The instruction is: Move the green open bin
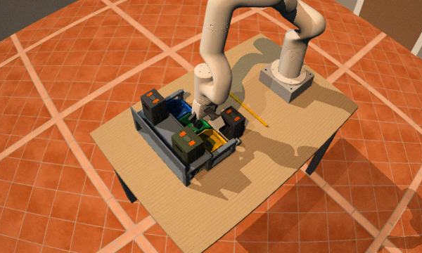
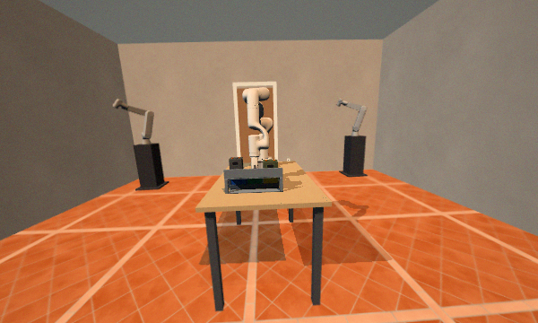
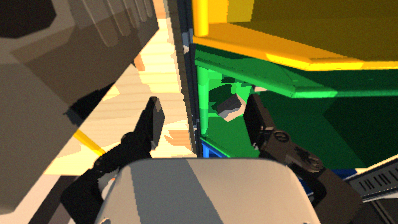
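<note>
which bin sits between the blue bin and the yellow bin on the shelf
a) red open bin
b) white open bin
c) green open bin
c: in the top view the green open plastic bin lies between the blue open plastic bin and the yellow open plastic bin on the grey shelf.

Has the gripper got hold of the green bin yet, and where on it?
Nothing is held. The gripper is open, its jaws set either side of the green bin's front wall: one finger outside, the other inside, neither closed on it.
</note>
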